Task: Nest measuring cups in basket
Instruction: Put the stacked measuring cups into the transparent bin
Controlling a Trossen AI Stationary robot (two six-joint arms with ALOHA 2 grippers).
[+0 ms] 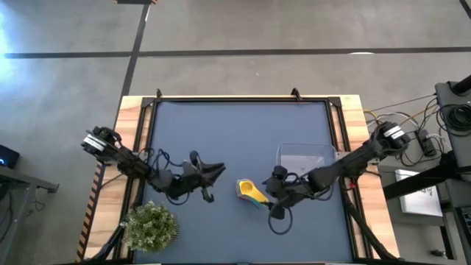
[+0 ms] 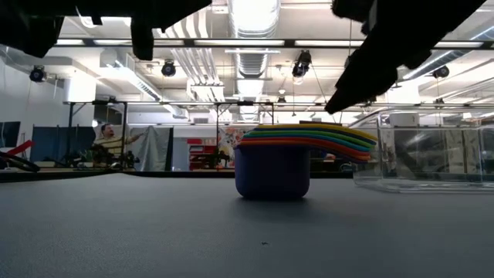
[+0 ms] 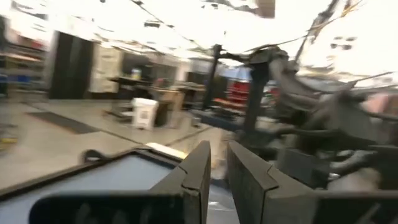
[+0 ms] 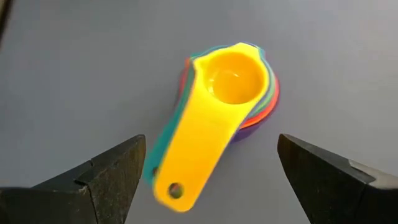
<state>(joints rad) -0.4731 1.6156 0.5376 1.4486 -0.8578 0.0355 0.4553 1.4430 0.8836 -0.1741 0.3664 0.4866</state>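
I have the measuring cups (image 4: 217, 118) already nested into one stack, yellow on top, sitting on the bench (image 1: 221, 132) just beside the basket (image 1: 302, 157) but not yet in it. My right gripper (image 4: 208, 177) hangs directly over the stack with its fingers spread wide, one on each side of the handles, which I judge is the line-up for lifting the whole stack at once rather than cup by cup. The basket stands near, on the right arm's side, so the carry should be brief. My left gripper (image 3: 214, 180) waits off to the left, well apart, its fingers nearly together and grasping nothing.
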